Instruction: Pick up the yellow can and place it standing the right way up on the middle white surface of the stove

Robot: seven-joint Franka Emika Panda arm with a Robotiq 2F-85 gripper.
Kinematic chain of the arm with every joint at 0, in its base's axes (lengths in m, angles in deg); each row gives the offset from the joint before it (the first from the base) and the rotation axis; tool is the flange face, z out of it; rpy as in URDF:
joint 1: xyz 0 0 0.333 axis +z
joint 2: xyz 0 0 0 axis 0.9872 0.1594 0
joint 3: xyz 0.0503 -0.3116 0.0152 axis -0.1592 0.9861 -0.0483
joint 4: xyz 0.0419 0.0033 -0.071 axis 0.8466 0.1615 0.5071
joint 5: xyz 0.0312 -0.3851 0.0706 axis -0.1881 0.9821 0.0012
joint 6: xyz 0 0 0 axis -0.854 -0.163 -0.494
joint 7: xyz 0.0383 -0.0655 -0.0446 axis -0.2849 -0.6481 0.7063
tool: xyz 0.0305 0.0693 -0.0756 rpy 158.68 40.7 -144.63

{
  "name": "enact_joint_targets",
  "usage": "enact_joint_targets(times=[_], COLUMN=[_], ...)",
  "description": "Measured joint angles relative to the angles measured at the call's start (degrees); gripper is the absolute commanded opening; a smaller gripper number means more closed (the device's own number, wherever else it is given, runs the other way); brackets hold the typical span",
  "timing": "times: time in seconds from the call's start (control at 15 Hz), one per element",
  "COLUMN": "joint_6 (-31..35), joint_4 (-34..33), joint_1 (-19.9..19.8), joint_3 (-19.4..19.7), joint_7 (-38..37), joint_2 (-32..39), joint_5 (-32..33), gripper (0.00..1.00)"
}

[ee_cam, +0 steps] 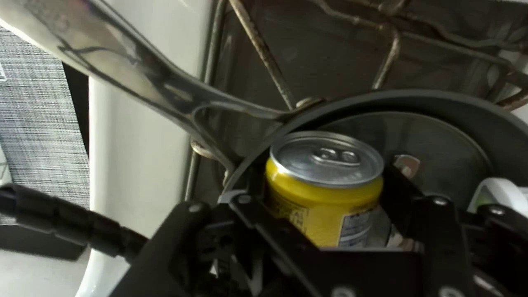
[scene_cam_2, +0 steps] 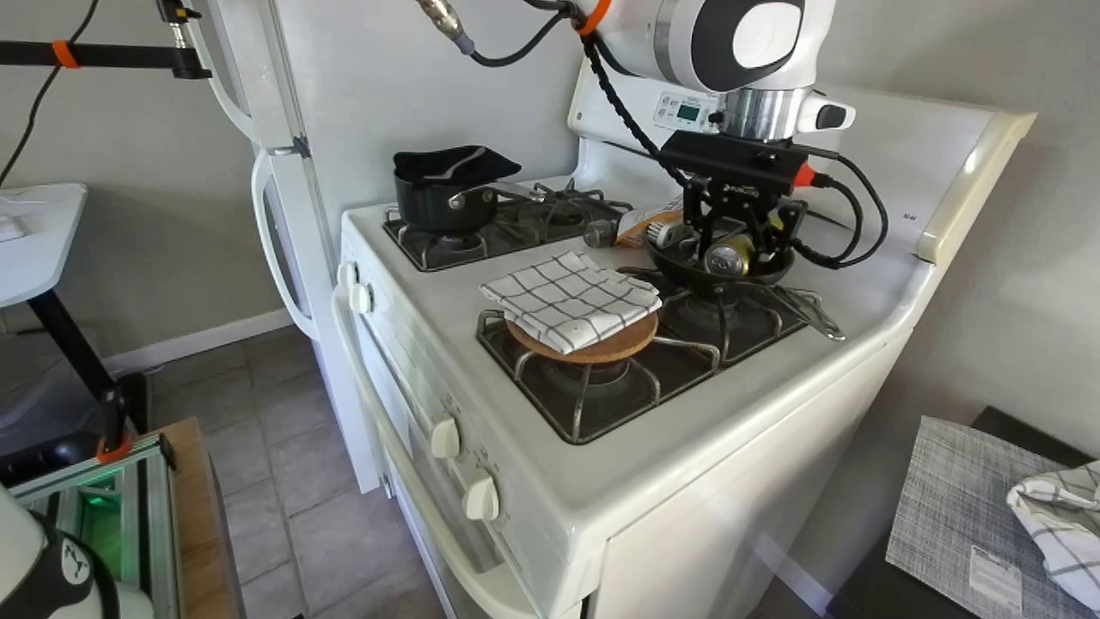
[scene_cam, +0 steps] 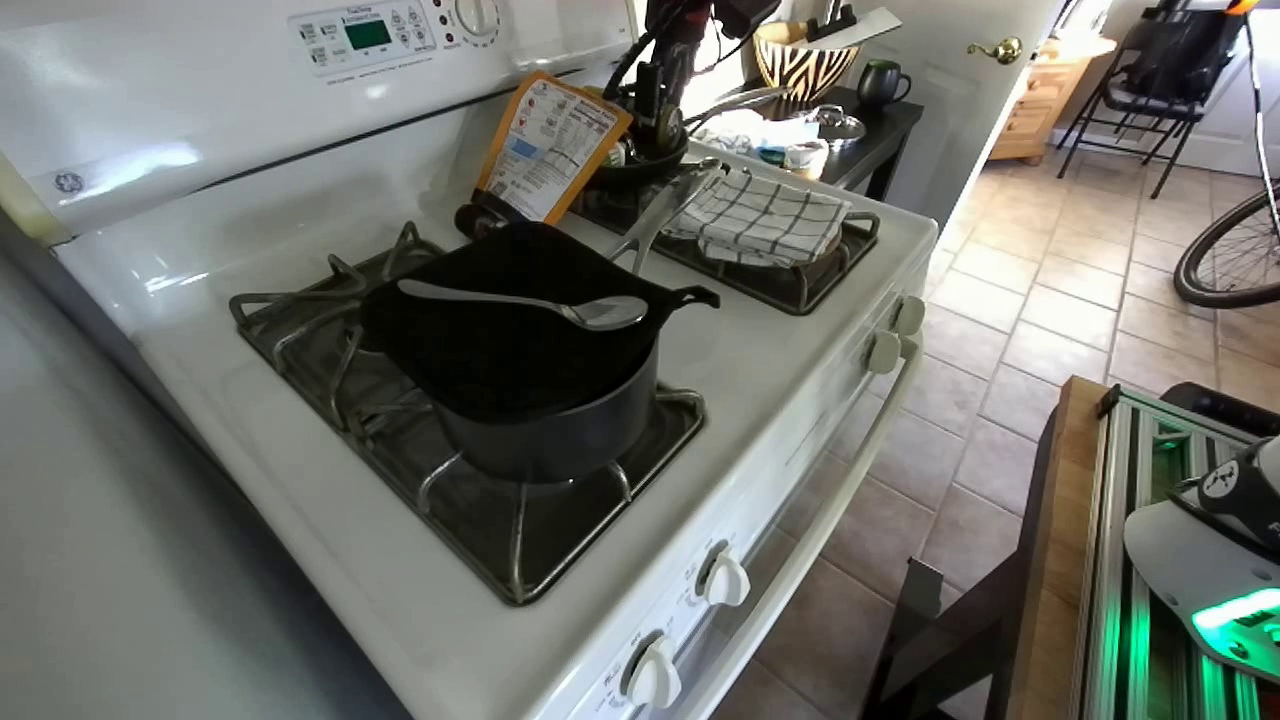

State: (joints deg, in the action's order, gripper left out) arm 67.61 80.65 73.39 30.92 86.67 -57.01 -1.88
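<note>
The yellow can (scene_cam_2: 729, 256) is over the black pan (scene_cam_2: 683, 277) on the stove (scene_cam_2: 687, 533), tilted, one end facing the camera. In the wrist view the can (ee_cam: 321, 218) shows its silver top with the tab and a pale label. My gripper (ee_cam: 324, 173) has a finger against each side of it, with no gap seen; the gripper also shows in an exterior view (scene_cam_2: 746, 241). I cannot tell whether the can touches the pan. In an exterior view the packet and arm hide the can. The middle white surface (scene_cam: 725, 345) lies bare between the grates; it also shows here (scene_cam_2: 454, 297).
A checked cloth (scene_cam_2: 571, 297) lies on a brown round board (scene_cam_2: 614, 346) beside the pan. A black pot (scene_cam: 550, 440) with a spoon (scene_cam: 600, 313) on top stands on the far grate. An orange packet (scene_cam: 555, 145) and a white brush (ee_cam: 501, 192) are beside the can.
</note>
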Motion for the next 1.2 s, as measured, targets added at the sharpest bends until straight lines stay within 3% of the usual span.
enact_joint_targets(times=[0.07, 0.13, 0.2, 0.33, 0.87, 1.2], joint_6=[0.00, 0.00, 0.00, 0.00, -2.02, -9.12], joint_4=[-0.02, -0.05, -0.06, -0.09, -0.24, -1.60], joint_1=[-0.06, -0.05, -0.02, -0.03, -0.45, -1.12], joint_3=[0.00, -0.01, -0.01, 0.05, 0.10, 0.10], joint_7=[-0.35, -0.54, -0.72, -1.20, -2.99, -2.81], joint_2=[0.20, 0.35, 0.46, 0.69, -0.73, -5.15], joint_5=[-0.04, -0.07, -0.07, -0.03, -0.87, -0.91], gripper=[0.78, 0.50, 0.49, 0.38, 0.38, 0.38])
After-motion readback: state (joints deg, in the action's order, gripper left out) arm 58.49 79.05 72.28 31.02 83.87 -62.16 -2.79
